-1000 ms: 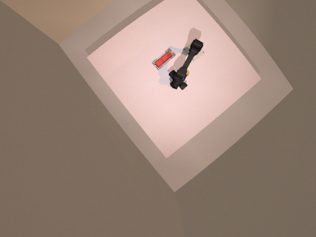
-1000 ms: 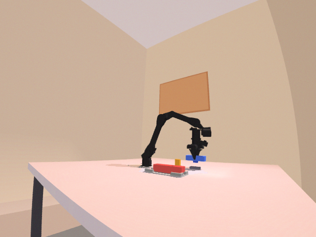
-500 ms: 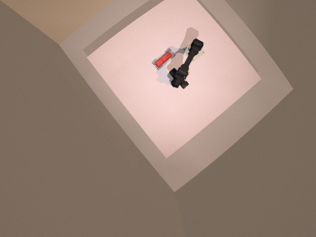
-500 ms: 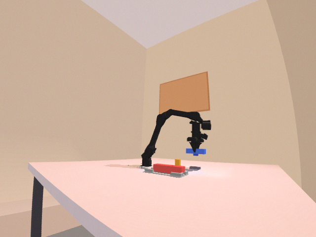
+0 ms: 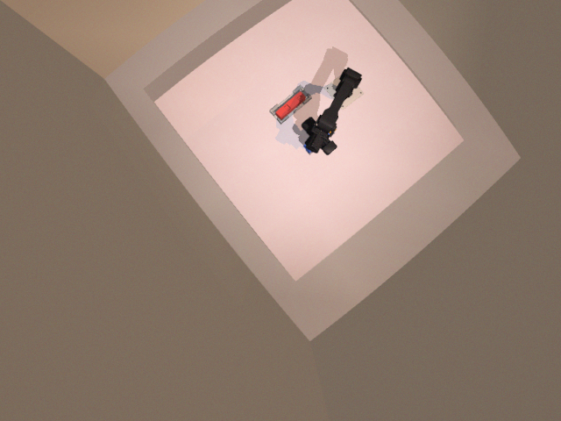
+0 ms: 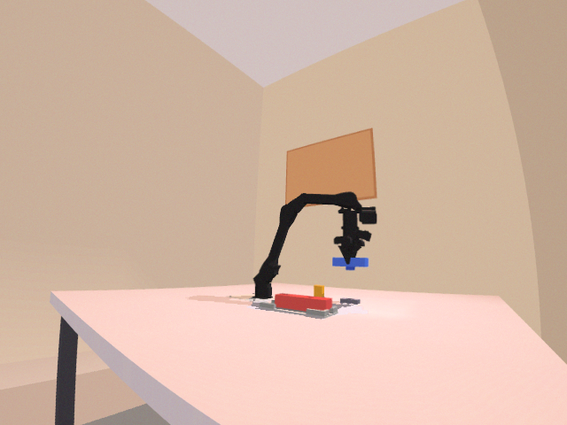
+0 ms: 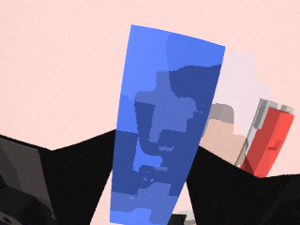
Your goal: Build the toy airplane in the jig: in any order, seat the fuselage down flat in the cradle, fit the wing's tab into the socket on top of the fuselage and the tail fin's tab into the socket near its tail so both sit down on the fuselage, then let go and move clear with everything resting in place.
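Observation:
My gripper [image 5: 318,140] [image 6: 348,261] [image 7: 152,140] is shut on the blue wing [image 5: 308,149] [image 6: 361,262] [image 7: 150,52]. It holds the wing level, high above the table, with the tab pointing down in the exterior view. The red fuselage [image 5: 289,105] [image 6: 302,302] [image 7: 272,141] lies lengthwise in the grey jig cradle [image 5: 273,111] [image 6: 319,312] [image 7: 259,113], off to one side of the wing. The orange tail fin [image 5: 330,132] [image 6: 318,290] stands upright behind the fuselage in the exterior view; the arm mostly covers it in the top view. The fuselage sockets are too small to judge.
A low dark grey block [image 6: 349,300] sits on the table [image 5: 362,190] [image 6: 283,357] below the held wing. The arm's base stands on a pale plate [image 5: 354,97] near the cradle.

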You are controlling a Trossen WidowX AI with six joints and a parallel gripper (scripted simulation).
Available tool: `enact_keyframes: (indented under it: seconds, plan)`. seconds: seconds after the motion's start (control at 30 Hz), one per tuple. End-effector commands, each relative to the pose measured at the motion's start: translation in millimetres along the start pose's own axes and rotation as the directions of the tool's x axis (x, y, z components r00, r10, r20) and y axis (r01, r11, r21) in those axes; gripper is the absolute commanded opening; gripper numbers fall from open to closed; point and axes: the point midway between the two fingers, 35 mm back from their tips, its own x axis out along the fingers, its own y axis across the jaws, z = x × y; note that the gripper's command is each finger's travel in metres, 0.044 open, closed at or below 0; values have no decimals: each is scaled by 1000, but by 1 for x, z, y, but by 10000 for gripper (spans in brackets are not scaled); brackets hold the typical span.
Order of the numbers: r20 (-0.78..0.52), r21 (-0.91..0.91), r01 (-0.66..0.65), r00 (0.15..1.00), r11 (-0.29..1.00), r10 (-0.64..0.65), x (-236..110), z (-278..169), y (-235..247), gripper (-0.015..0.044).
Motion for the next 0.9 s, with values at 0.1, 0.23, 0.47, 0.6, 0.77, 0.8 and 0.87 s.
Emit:
enact_keyframes:
  seconds: [0.1,0.23,0.47,0.6,0.77,0.8,0.87]
  plan:
    - [8,108,4,1000,994,-5,0,4,-19,0]
    - [9,180,5,1000,984,-6,1,7,-32,0]
    - [10,309,5,1000,951,-8,5,10,-54,0]
    - [10,380,5,1000,925,-10,7,11,-67,0]
    - [10,466,6,1000,885,-12,10,12,-84,0]
    - [10,482,6,1000,876,-12,10,12,-87,0]
    - [10,515,6,1000,857,-13,11,12,-93,0]
